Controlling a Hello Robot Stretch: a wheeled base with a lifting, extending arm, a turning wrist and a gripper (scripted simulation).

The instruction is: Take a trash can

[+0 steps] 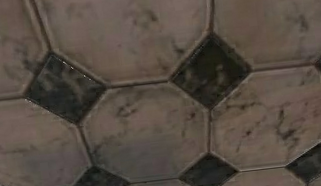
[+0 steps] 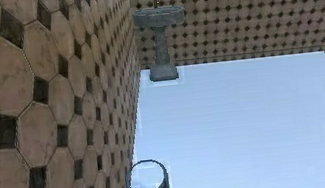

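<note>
The robot's ring-shaped gripper shows over the pale blue floor (image 2: 254, 123) at the arm side view's bottom edge, just beside a tiled wall (image 2: 31, 106) and well apart from a pedestal sink (image 2: 160, 37); the gripper's state cannot be told.

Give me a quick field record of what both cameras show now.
ahead: tiled wall, octagons with dark diamonds, close up
floor: pale blue floor, arm side view
far end: pedestal sink against the tiled back wall
likely target: trash can, not in view
</note>
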